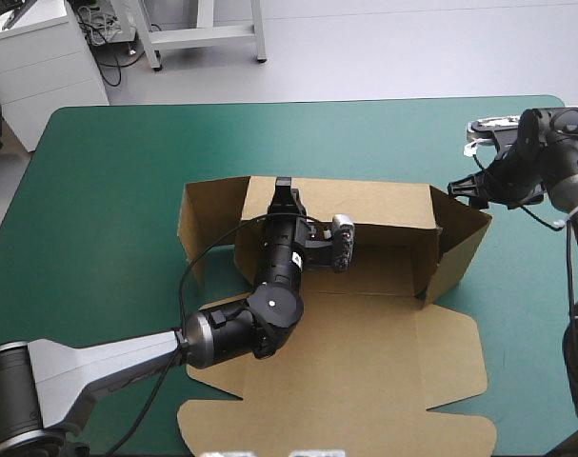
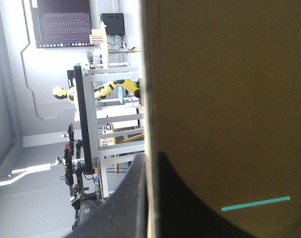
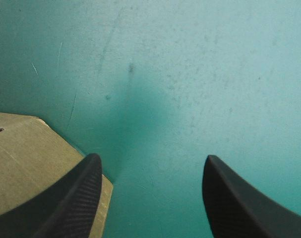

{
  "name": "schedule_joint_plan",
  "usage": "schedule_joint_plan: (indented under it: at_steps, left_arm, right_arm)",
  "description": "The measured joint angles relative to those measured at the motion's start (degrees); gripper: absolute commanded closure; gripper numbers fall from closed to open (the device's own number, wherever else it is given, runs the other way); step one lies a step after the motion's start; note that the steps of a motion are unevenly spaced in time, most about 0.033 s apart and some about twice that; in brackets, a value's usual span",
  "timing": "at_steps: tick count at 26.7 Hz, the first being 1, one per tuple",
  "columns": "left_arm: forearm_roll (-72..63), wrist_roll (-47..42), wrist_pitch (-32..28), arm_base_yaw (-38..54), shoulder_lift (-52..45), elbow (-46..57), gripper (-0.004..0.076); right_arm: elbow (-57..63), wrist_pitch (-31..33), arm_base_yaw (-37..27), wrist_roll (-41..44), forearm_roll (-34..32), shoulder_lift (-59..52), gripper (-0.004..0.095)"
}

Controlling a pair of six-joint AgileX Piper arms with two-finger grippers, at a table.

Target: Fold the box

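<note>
Brown box (image 1: 365, 286) centre frame on teal-green tabletop (image 1: 108, 171), back and side walls up. Left gripper (image 1: 284, 188) fingers clamp back wall's top edge, likely holding it upright; right gripper (image 1: 473, 157) fingers spread, empty, upper right.

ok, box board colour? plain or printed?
Plain brown, no print visible on the box. It shows best in the high view.

High view over whole table (image 1: 108, 162), left wrist view tight against box (image 2: 224, 99) wall, right wrist view close over box corner
</note>
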Motion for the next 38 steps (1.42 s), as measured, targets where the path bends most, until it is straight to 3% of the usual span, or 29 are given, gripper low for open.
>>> schedule_joint_plan:
  at_steps: [7, 19, 26, 38]
  left_arm:
    - [0.0, -0.38, 0.12, 0.0, 0.0, 0.0, 0.0756]
    - [-0.1, -0.38, 0.29, 0.0, 0.0, 0.03, 0.0756]
    - [-0.1, -0.38, 0.35, 0.0, 0.0, 0.03, 0.0756]
    - [-0.2, -0.38, 0.37, 0.0, 0.0, 0.03, 0.0756]
  right_arm:
    - [0.83, 0.06, 0.0, -0.14, 1.93, -1.18, 0.0361]
    - [21.28, -8.06, 0.0, -1.55, 5.74, -17.2, 0.0361]
    - [28.71, -13.34, 0.0, -11.19, 13.76, -22.2, 0.0361]
    - [34.41, -13.05, 0.0, -33.69, 29.82, -23.17, 0.036]
